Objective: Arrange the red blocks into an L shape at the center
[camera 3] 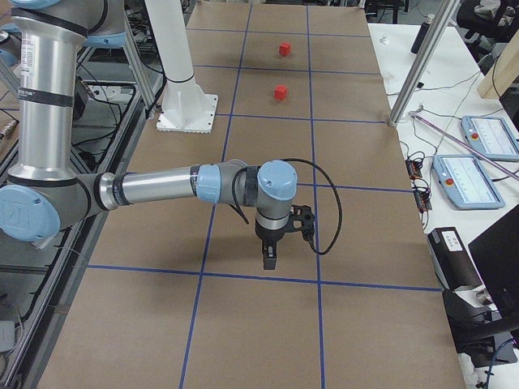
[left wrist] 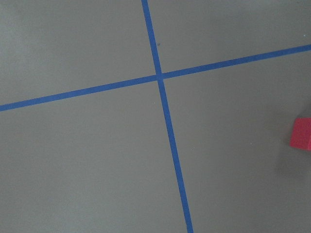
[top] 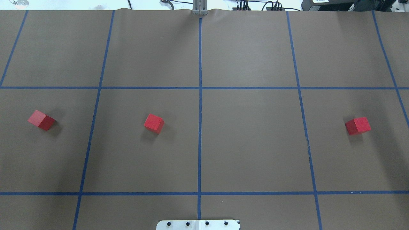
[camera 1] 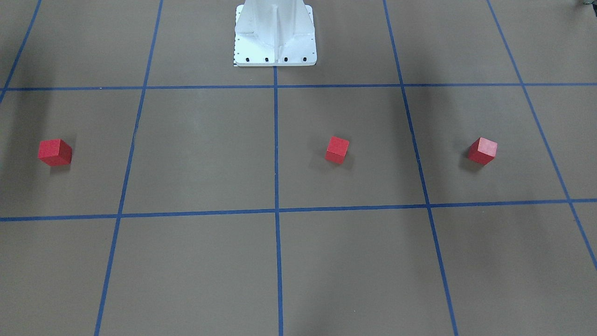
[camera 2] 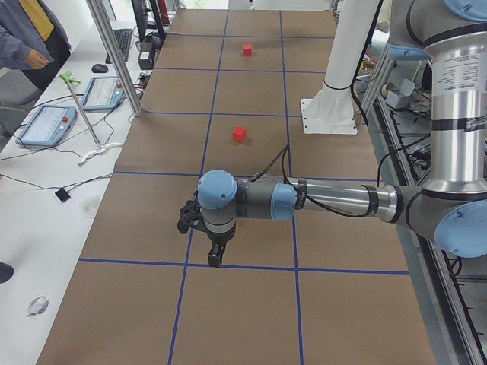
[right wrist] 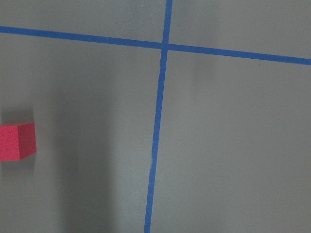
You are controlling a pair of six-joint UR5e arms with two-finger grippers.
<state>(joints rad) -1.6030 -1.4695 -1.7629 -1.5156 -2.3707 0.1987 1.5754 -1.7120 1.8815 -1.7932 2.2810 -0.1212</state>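
Three red blocks lie apart in one row on the brown floor. In the overhead view one red block (top: pixel 41 120) is at far left, one (top: pixel 154 123) is just left of the center (top: pixel 223 140), and one (top: pixel 358 126) is at far right. The front view shows the same row (camera 1: pixel 55 152), (camera 1: pixel 337 149), (camera 1: pixel 482 150). My left gripper (camera 2: pixel 215 255) shows only in the exterior left view, raised above the floor. My right gripper (camera 3: pixel 270 258) shows only in the exterior right view. I cannot tell whether either is open. Each wrist view shows one block at its edge (left wrist: pixel 301 134), (right wrist: pixel 17 141).
The white robot base (camera 1: pixel 275 37) stands on the middle blue tape line, at the robot's side of the floor. Side tables with tablets (camera 2: pixel 47 124) (camera 3: pixel 465 180) and metal posts flank the far edge. An operator (camera 2: pixel 27 34) stands by the table in the exterior left view.
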